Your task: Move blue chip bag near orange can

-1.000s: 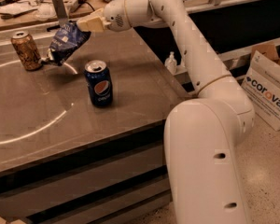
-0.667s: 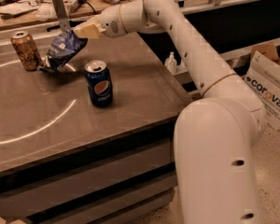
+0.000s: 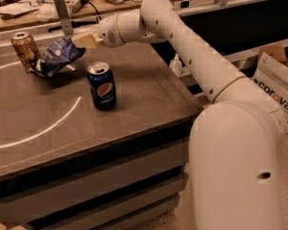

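Note:
The blue chip bag is crumpled dark blue foil with white markings. It hangs tilted at the far left of the table, its lower left corner resting on the surface next to the orange can. The orange can stands upright at the table's far left. My gripper reaches in from the right and is opening at the bag's upper right edge.
A dark blue Pepsi can stands upright in front of the bag, near the table's middle. The grey table ends at a front edge and a right edge. A bench with clutter runs behind. Cardboard boxes sit on the floor at right.
My gripper has carried the blue chip bag leftward and downward. The bag now touches down right beside the orange can.

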Robot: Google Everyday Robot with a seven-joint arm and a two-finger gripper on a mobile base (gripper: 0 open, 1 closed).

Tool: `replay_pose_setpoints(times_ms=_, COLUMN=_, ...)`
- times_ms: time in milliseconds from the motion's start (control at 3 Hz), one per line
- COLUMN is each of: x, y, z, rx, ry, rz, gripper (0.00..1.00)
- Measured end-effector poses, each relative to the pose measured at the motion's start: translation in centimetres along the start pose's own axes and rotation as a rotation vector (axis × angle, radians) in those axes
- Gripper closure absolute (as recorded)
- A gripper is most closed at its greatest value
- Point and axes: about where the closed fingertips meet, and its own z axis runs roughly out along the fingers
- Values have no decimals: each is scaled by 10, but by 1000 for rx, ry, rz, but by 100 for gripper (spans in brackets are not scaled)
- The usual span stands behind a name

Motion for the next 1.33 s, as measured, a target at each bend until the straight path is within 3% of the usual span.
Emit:
replay_pose_setpoints(times_ms=333, x=10, y=-6, z=2, rx=24, ry=16, rz=13, gripper=12)
replay_pose_setpoints(times_ms=667, x=18, y=-12, z=-1, rx=43, ry=32, rz=21, gripper=0)
replay_pose_setpoints(times_ms=1000, x=39, y=-38, z=-22, rx=130, ry=54, rz=59, gripper=0)
replay_pose_setpoints(times_ms=1333, x=56, y=-74, z=-46, rx=268, ry=67, rz=100, gripper=0)
